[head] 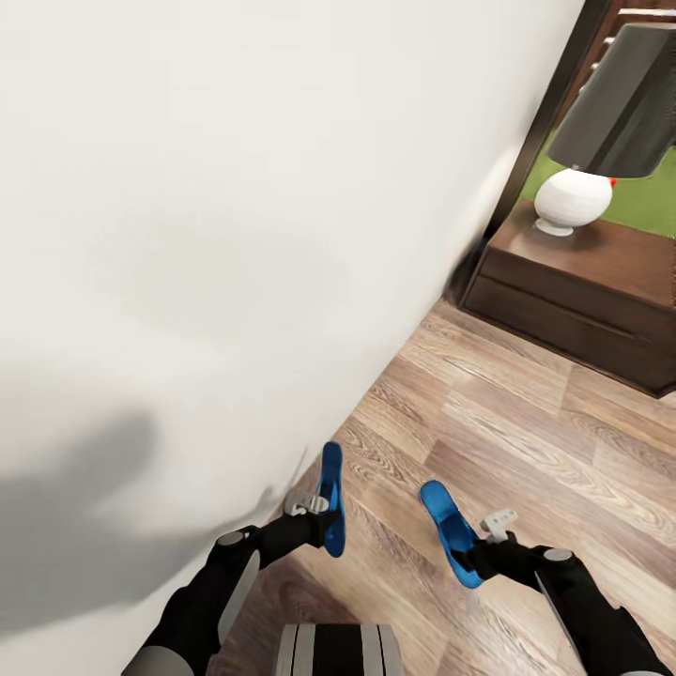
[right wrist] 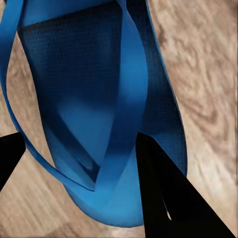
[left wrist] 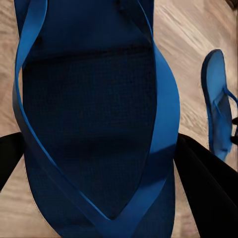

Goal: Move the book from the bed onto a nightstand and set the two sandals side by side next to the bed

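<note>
**A:** ok so where's it at? Each arm has a sandal. Left gripper [head: 319, 512] is clamped on the left sandal [head: 331, 498], held up on edge right beside the wall. Right gripper [head: 483, 549] is pinching the right sandal [head: 449, 533], also tilted, out over the floor [head: 526, 413] and a bit apart from the other one.

**B:** yeah, the wrist cams back that up. The left one has the sandal [left wrist: 99, 124] squeezed between the dark fingers [left wrist: 208, 193], and the other sandal [left wrist: 218, 104] is off to the side over the planks. On the right, the sandal [right wrist: 99, 99] sits in the fingers [right wrist: 168, 198] near its strap.

**A:** so how do you set them down nicely?

**B:** my guess: roll both wrists so the soles face down first, since they're on edge now and would likely flop over if dropped. Bring the right one in toward the left so they end up parallel, toes pointing the same way, close but not overlapping. Lower until the soles touch the wood, then open.

**A:** and the wall side?

**B:** watch the left arm, it's really close to the wall. The nightstand [head: 582, 291] with the lamp [head: 601, 131] is far right, well clear. Can't see the book from here.
</note>
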Available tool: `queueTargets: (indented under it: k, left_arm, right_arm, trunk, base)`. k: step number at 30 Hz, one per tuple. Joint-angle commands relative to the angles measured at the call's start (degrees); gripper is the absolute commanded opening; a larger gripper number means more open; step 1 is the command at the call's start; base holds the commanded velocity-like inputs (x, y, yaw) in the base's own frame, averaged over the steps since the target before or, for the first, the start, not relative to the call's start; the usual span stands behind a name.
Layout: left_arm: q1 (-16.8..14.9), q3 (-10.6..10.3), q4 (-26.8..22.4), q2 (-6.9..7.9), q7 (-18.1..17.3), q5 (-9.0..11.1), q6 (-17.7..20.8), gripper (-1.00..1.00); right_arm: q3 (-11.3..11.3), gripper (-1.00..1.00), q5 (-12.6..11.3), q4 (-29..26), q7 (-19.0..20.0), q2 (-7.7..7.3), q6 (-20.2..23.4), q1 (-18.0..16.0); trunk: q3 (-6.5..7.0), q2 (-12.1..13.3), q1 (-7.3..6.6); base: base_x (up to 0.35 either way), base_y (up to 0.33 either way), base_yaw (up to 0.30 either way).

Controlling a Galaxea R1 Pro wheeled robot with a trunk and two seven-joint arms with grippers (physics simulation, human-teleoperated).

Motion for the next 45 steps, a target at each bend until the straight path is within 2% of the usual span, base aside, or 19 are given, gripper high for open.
queueTargets:
  k: [1,3,4,7,12,16,19,24,32,38,45]
  left_arm:
    - [-0.01,0.00,-0.05,0.01,-0.23,0.39,0.53,-1.00]
    - [-0.01,0.02,-0.05,0.02,-0.36,0.37,0.53,-1.00]
    - [-0.01,0.01,-0.05,0.03,-0.44,0.38,0.53,-1.00]
    - [-0.01,-0.04,-0.05,0.03,-0.48,0.40,0.53,-1.00]
    - [-0.01,-0.06,-0.05,-0.03,-0.42,0.40,0.48,-1.00]
    - [-0.01,-0.06,-0.05,-0.03,-0.41,0.40,0.47,-1.00]
    - [-0.01,-0.06,-0.05,-0.05,-0.41,0.40,0.46,-1.00]
    - [-0.01,-0.06,-0.05,-0.06,-0.41,0.40,0.48,-1.00]
    - [-0.01,-0.06,-0.05,-0.07,-0.41,0.40,0.53,-1.00]
    - [-0.01,-0.09,-0.05,-0.12,-0.41,0.40,0.53,-1.00]
    - [0.03,-0.04,0.00,0.07,-0.50,0.46,0.60,-1.00]
  right_arm:
    - [-1.27,-1.00,-0.90,-0.08,1.25,-0.19,0.33,-0.01]
    - [-3.53,-1.00,-3.19,0.07,3.61,-1.26,0.35,-0.01]
    - [-7.08,-1.00,-6.52,0.51,7.81,-3.77,0.46,-0.01]
    - [-10.60,-1.00,-10.00,1.10,11.38,-6.01,0.73,0.01]
    - [-12.45,-1.00,-12.77,2.51,13.15,-7.04,0.79,0.15]
    - [-12.71,-1.00,-12.99,6.46,13.24,-7.13,0.78,0.23]
    - [-12.77,-1.00,-13.00,9.24,13.25,-7.22,0.77,0.26]
    - [-12.81,-1.00,-13.04,10.20,13.29,-7.42,0.77,0.37]
    - [-12.84,-1.00,-13.04,10.66,13.29,-7.51,0.83,0.43]
    - [-12.98,-1.00,-13.07,15.85,13.34,-7.52,0.81,0.45]
    - [-12.95,-1.00,-13.16,17.83,13.33,-7.51,0.79,0.52]
  trunk:
    - [0.19,0.00,-0.03]
    - [0.63,0.03,-0.08]
    - [0.85,0.04,-0.11]
    - [1.52,0.08,-0.19]
    - [2.63,0.15,-0.31]
    - [3.51,0.20,-0.42]
    - [3.51,0.20,-0.42]
    - [3.51,0.20,-0.42]
    - [3.65,0.20,-0.42]
    - [3.66,0.20,-0.42]
    - [3.77,0.20,-0.42]
  base:
    - [0.000,0.000,0.000]
    - [0.000,0.000,0.000]
    - [0.000,0.000,0.000]
    - [0.000,0.000,0.000]
    - [0.000,0.000,0.000]
    - [0.000,0.000,0.000]
    - [0.000,0.000,0.000]
    - [0.000,0.000,-0.047]
    - [0.000,0.000,-0.285]
    - [0.000,0.000,-0.299]
    - [0.000,0.000,-0.300]
